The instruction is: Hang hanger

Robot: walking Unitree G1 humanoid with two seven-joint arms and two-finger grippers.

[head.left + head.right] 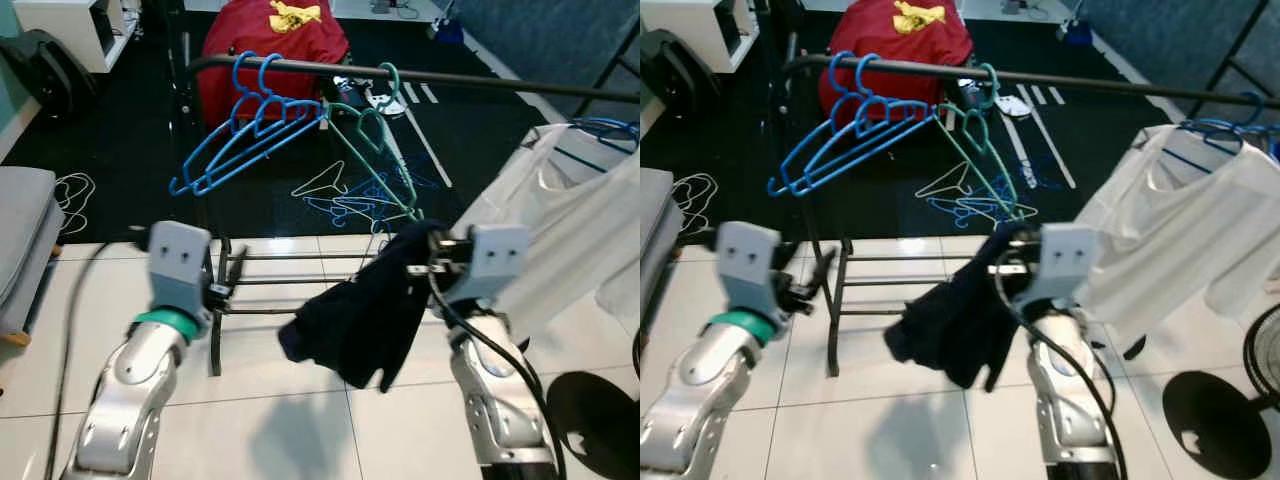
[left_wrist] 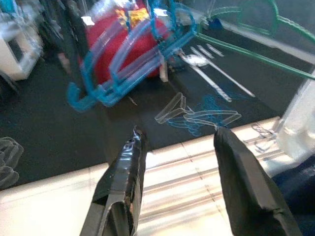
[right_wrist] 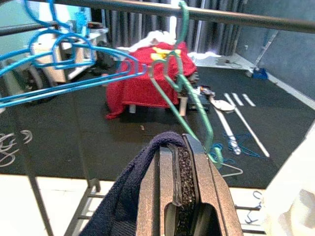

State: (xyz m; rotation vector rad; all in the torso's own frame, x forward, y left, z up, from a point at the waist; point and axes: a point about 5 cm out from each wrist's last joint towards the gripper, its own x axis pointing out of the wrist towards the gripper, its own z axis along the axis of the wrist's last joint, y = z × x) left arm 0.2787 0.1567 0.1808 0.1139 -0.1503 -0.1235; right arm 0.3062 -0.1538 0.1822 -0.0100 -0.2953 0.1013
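A green hanger (image 1: 372, 140) hangs by its hook on the black rail (image 1: 450, 77), and its long arm slants down toward my right gripper (image 3: 178, 142). That gripper is shut, with a dark navy garment (image 1: 365, 310) draped over its fingers and hanging below. The hanger's lower end (image 3: 214, 155) lies right beside the fingertips. Whether the fingers also pinch the hanger I cannot tell. Two blue hangers (image 1: 245, 135) hang tilted on the rail farther left. My left gripper (image 2: 178, 135) is open and holds nothing, low in front of the rack's left post.
A white shirt (image 1: 560, 220) on a blue hanger hangs at the right end of the rail. Loose hangers (image 1: 350, 200) lie on the dark carpet behind the rack, near a piece of furniture draped with a red cloth (image 1: 270, 45). A black fan base (image 1: 1215, 415) stands on the tiles at right, and a grey cushion (image 1: 20, 240) at left.
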